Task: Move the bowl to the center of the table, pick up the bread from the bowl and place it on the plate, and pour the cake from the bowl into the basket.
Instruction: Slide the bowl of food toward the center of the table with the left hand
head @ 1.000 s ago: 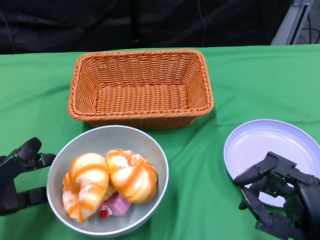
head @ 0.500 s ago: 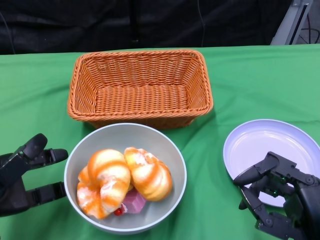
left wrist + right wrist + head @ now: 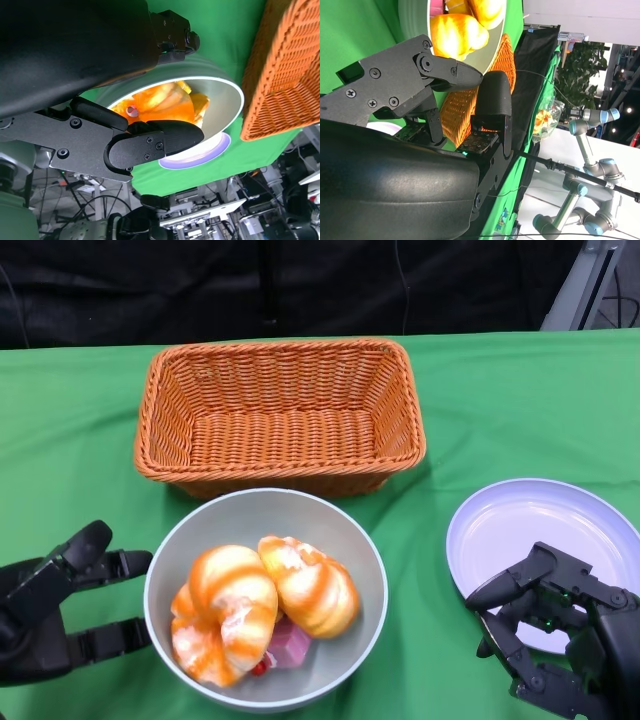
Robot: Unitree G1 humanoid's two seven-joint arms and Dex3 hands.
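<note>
A grey bowl point(image 3: 300, 512) sits on the green table in front of the basket, a little left of the middle. It holds two orange-striped bread rolls point(image 3: 228, 605) point(image 3: 312, 585) with a pink cake point(image 3: 290, 645) under them. My left hand point(image 3: 60, 610) is at the bowl's left side, fingers apart and reaching its wall; I cannot tell if they touch. The left wrist view shows the bowl point(image 3: 222, 97) and bread point(image 3: 170, 102) just past the fingers point(image 3: 155, 142). My right hand point(image 3: 560, 630) hangs with fingers nearly closed over the near edge of the white plate point(image 3: 530, 520), holding nothing.
An empty orange wicker basket point(image 3: 165, 400) stands right behind the bowl, almost touching its rim. The plate lies at the right, with green cloth between it and the bowl. A dark backdrop runs along the table's far edge.
The bowl has slid to the right and slightly forward, with my left hand following at its left side. The right hand, plate and basket have stayed put.
</note>
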